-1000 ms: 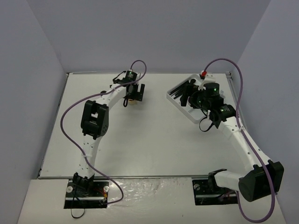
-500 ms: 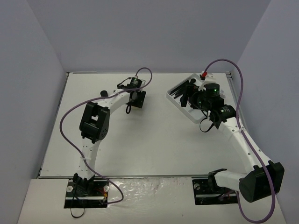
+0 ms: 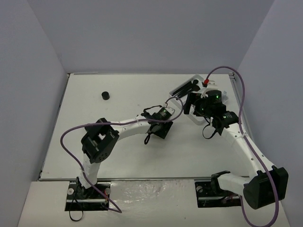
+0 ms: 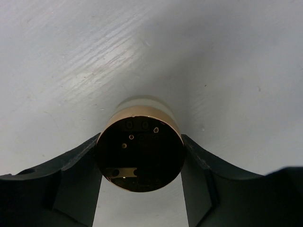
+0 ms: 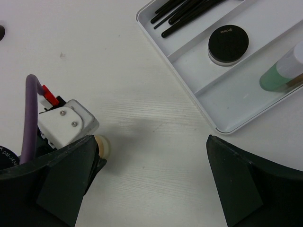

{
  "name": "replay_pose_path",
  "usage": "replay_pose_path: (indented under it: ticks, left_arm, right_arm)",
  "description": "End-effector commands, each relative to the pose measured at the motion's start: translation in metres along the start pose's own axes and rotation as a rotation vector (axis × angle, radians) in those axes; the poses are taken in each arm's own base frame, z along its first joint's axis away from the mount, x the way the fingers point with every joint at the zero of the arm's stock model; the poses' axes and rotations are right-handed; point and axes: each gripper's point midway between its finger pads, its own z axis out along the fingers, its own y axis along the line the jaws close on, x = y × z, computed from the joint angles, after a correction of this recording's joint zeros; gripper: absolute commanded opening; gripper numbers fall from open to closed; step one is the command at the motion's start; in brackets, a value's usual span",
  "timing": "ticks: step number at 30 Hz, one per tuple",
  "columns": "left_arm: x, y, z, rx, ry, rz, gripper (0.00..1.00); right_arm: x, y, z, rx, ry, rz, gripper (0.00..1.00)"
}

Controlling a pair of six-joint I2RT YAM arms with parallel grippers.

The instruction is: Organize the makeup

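My left gripper (image 3: 157,129) is shut on a tan round jar (image 4: 139,151) with a glossy dark lid and holds it over the table's middle. In the top view the gripper hides the jar. The jar's pale edge (image 5: 102,145) shows under the left wrist in the right wrist view. My right gripper (image 5: 151,189) is open and empty, just left of the white divided tray (image 5: 236,94). The tray holds thin black brushes (image 5: 189,12), a black round pot (image 5: 228,43) and a green bottle (image 5: 278,75). Another black pot (image 3: 105,95) stands alone at the far left.
The tray (image 3: 176,89) lies at the far right, partly under my right arm (image 3: 210,101). Purple cables loop over both arms. Grey walls close in the table on three sides.
My left arm has swung from the far middle toward the near right with the jar, uncovering the black pot at the far left. My right gripper has shifted slightly.
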Motion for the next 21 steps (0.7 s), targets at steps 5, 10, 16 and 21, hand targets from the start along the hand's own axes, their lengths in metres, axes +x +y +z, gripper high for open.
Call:
replay_pose_path:
  ticks: [5,10,16,21]
  left_arm:
    - [-0.037,-0.008,-0.03,-0.005,-0.18,-0.099,0.76]
    - [-0.052,0.003,-0.06,-0.018,-0.247,-0.13,0.92]
    - [-0.064,0.045,-0.106,-0.052,-0.338,-0.227,0.94]
    - [-0.051,0.125,-0.148,-0.169,-0.396,-0.349,0.94]
  right_arm:
    - [-0.025,0.006,-0.018,-0.029,-0.111,-0.02,1.0]
    - [-0.029,0.012,-0.026,-0.058,-0.13,-0.041,1.0]
    - [-0.028,0.027,-0.025,-0.094,-0.118,-0.1,1.0]
    - [-0.014,0.059,-0.012,-0.148,-0.056,-0.192,1.0]
